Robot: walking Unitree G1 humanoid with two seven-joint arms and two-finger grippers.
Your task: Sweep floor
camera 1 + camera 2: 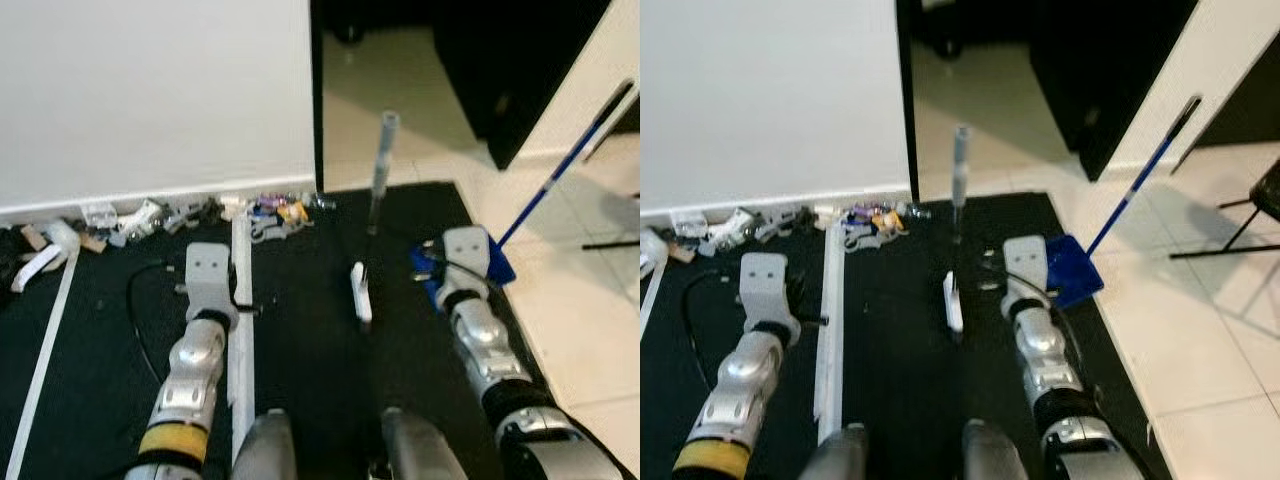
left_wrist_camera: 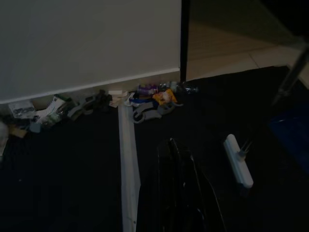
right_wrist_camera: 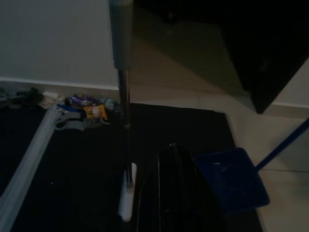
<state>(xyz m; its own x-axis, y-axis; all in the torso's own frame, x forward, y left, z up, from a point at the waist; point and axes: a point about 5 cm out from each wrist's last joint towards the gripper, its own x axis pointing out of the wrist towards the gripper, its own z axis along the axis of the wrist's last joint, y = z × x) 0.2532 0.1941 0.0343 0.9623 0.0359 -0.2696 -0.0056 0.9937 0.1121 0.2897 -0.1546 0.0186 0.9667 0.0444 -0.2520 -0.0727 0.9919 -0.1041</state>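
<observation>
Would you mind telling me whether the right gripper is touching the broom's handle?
Apart. In the right wrist view, the right gripper sits beside the broom handle, with bare black mat between them.

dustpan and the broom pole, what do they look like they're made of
Dustpan: looks like moulded plastic, solid blue, smooth with a dull sheen; its long blue handle could be plastic or coated metal. Broom pole: probably metal tube, grey and slim with a thicker pale grip on top; its white head looks like plastic.
</observation>
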